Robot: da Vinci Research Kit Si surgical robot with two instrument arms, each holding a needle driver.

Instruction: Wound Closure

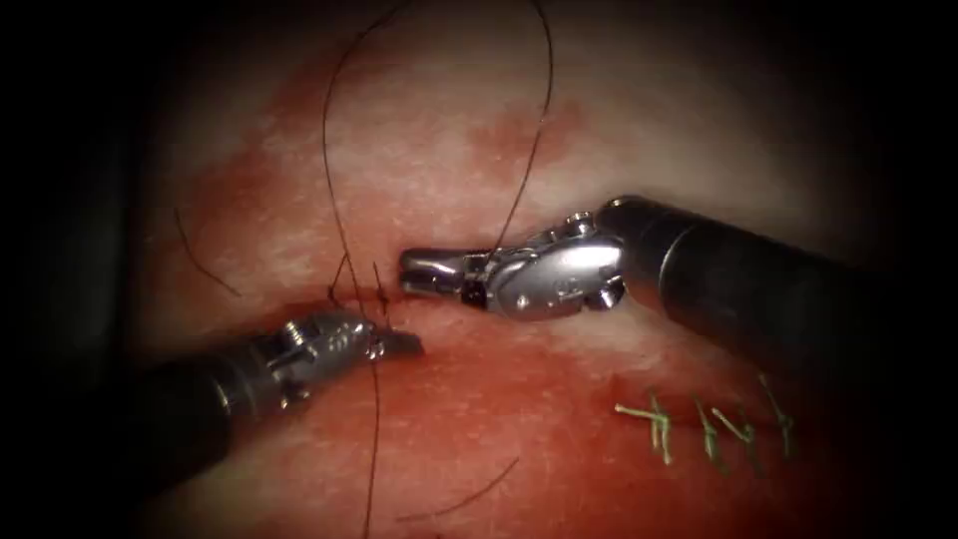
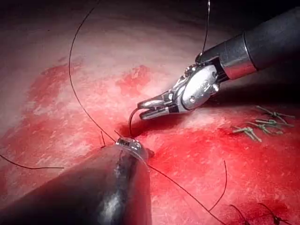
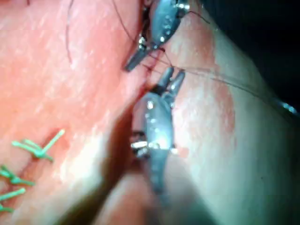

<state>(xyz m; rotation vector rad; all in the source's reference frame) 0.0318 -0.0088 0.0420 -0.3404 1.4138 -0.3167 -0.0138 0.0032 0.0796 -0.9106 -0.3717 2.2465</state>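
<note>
With the left tool [image 1: 394, 342] clamped on the thread [image 1: 334, 190] at centre frame and the right tool [image 1: 424, 274] holding the curved needle, a tug could tear the tissue [image 1: 479, 429].

A: What's that green on the right?
B: Green stitches [image 1: 704, 424], a short row of knotted ones with ends sticking up.
A: And the surroundings?
B: Dark background [image 1: 60, 150] all round.

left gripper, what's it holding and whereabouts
The left gripper looks shut on the thread, gripped low down where it meets the tissue.
</note>
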